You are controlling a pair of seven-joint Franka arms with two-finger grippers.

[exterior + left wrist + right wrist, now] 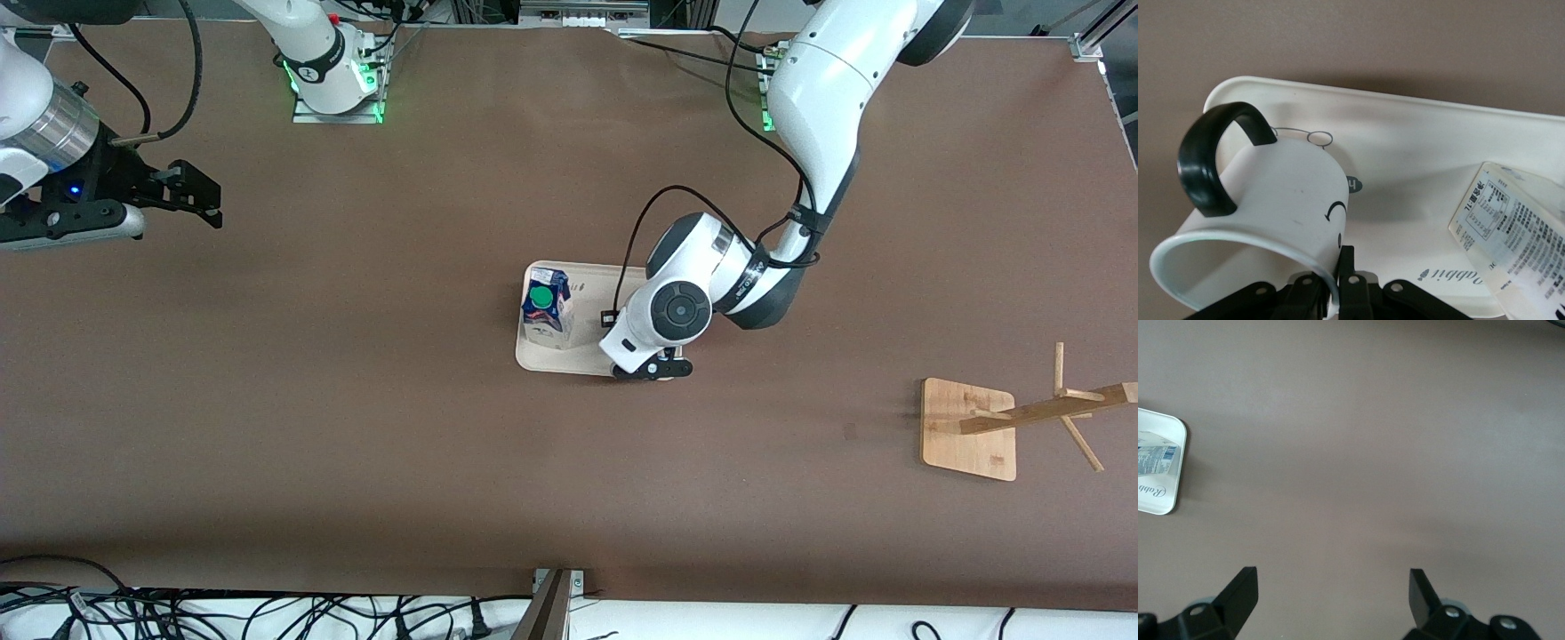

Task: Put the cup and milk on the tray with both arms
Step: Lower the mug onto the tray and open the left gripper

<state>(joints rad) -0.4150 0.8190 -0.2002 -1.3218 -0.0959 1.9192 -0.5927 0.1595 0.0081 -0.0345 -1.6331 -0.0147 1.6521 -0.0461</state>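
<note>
The cream tray [582,351] lies mid-table with the blue and white milk [544,307] standing upright on its end toward the right arm. My left gripper [653,371] hangs low over the tray's other end, and the arm's hand hides the cup in the front view. In the left wrist view the white cup [1285,193], with its black handle and drawn face, is over the tray [1418,153] beside the milk [1518,240]. The left gripper [1338,283] is shut on the cup's rim. My right gripper [191,191] waits open and empty, raised near the right arm's end of the table.
A wooden rack [969,427] on a square base stands toward the left arm's end of the table, nearer the front camera than the tray. The right wrist view shows bare brown table, with the tray's corner [1171,500] at its edge. Cables run below the table's front edge.
</note>
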